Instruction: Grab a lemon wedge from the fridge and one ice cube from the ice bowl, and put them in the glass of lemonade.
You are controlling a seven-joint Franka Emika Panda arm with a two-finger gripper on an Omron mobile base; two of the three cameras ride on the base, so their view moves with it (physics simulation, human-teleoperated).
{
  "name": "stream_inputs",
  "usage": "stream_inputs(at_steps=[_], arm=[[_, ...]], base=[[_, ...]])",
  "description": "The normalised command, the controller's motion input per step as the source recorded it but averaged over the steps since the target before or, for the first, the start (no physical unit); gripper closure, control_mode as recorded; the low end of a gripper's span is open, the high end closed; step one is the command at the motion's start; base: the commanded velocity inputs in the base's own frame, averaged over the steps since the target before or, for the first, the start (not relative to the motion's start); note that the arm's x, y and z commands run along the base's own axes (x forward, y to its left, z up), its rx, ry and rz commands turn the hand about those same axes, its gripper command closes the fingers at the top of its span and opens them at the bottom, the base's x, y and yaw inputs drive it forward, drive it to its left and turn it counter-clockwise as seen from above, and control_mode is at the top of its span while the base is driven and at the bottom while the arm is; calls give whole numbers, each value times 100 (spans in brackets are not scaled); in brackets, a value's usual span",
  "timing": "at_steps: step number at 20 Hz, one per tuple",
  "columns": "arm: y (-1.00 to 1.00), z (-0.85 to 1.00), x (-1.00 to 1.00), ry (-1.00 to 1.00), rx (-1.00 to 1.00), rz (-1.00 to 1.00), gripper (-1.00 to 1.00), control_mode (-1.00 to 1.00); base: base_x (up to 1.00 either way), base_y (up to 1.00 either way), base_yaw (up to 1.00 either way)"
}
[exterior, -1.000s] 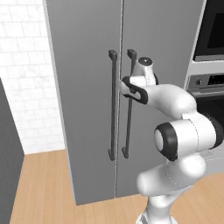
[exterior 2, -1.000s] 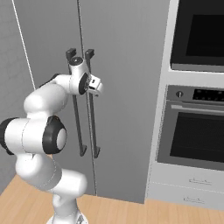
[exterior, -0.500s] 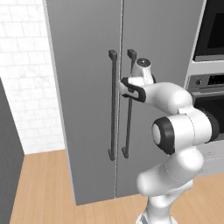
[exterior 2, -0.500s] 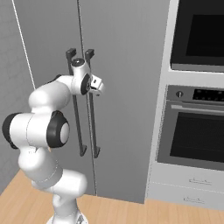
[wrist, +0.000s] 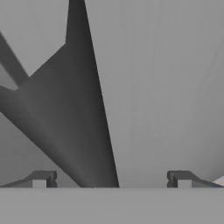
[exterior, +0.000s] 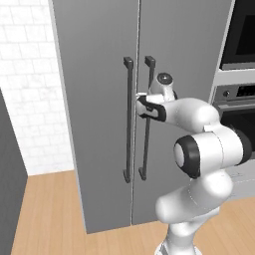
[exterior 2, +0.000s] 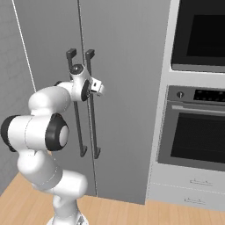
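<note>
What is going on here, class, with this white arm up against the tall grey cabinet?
The white robot arm is reaching for the tall grey two-door fridge, whose doors are both shut. Its gripper sits at the long dark vertical bar handles, jaws wide open, with one dark bar running between the finger tips in the hand view. Nothing is gripped yet. A built-in oven stands to the right of the fridge.

arm [exterior: 199, 149]: folded, reaching forward | gripper [wrist: 111, 178]: jaws spread wide, empty
</note>
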Motion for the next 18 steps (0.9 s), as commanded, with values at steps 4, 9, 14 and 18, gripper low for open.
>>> stream_inputs(at_steps=[4,9,14,18], arm=[[0,0,42,0,0,0,-100,-100],[0,-4,30,-4,0,3,-100,-100],[0,0,17,0,0,3,-100,-100],[0,0,25,0,0,2,100,-100]], base=[[0,0,0],[0,0,0],[0,0,0],[0,0,0]])
